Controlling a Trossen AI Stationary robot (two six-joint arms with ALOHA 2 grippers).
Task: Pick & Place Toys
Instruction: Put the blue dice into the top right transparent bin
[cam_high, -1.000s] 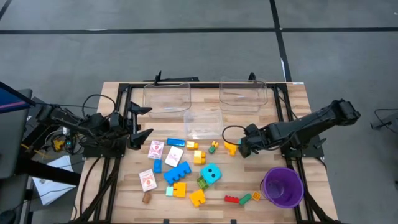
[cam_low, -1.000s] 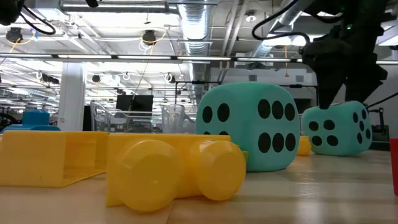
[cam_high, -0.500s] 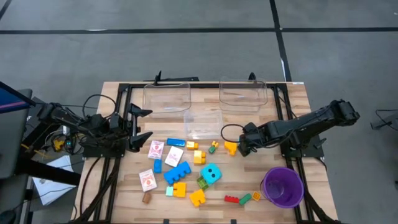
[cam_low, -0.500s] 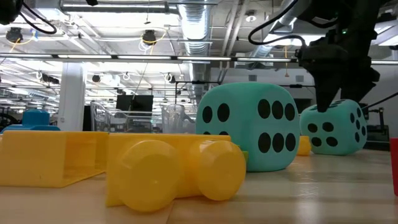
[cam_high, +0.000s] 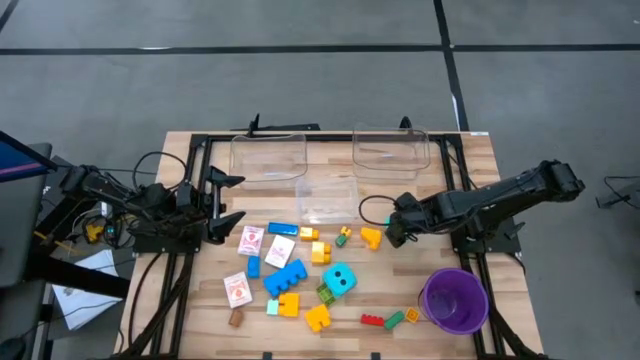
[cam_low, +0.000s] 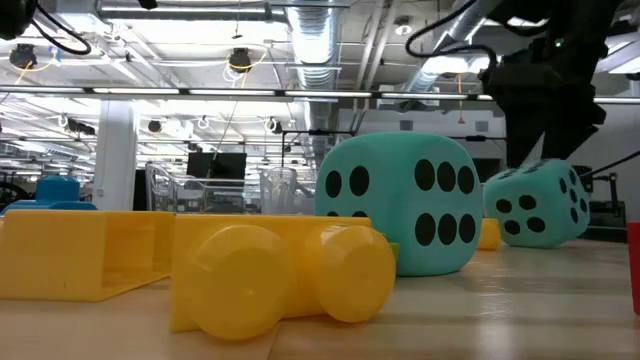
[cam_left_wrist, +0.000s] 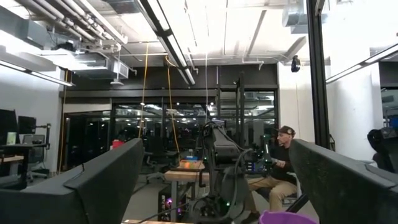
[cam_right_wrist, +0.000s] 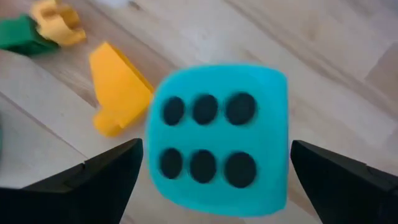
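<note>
Right wrist view: the right gripper (cam_right_wrist: 214, 171) is being held wide open over a turquoise die (cam_right_wrist: 217, 140), apparently so both fingers are straddling it for grasping.

My wooden table (cam_high: 470, 165) sits on a grey floor (cam_high: 300, 90) crossed by dark lines, with a black metal frame (cam_high: 200, 150) laid over the boards. At twelve o'clock across the table I see a ceiling of silver ducts (cam_low: 310, 40), pipes and hanging lamps (cam_low: 238, 60), and a white pillar (cam_low: 115, 140) toward nine o'clock. Out past my left wrist there are dark glass windows (cam_left_wrist: 93, 134), a workbench (cam_left_wrist: 183, 168) and a seated person (cam_left_wrist: 280, 158) toward three o'clock.
</note>
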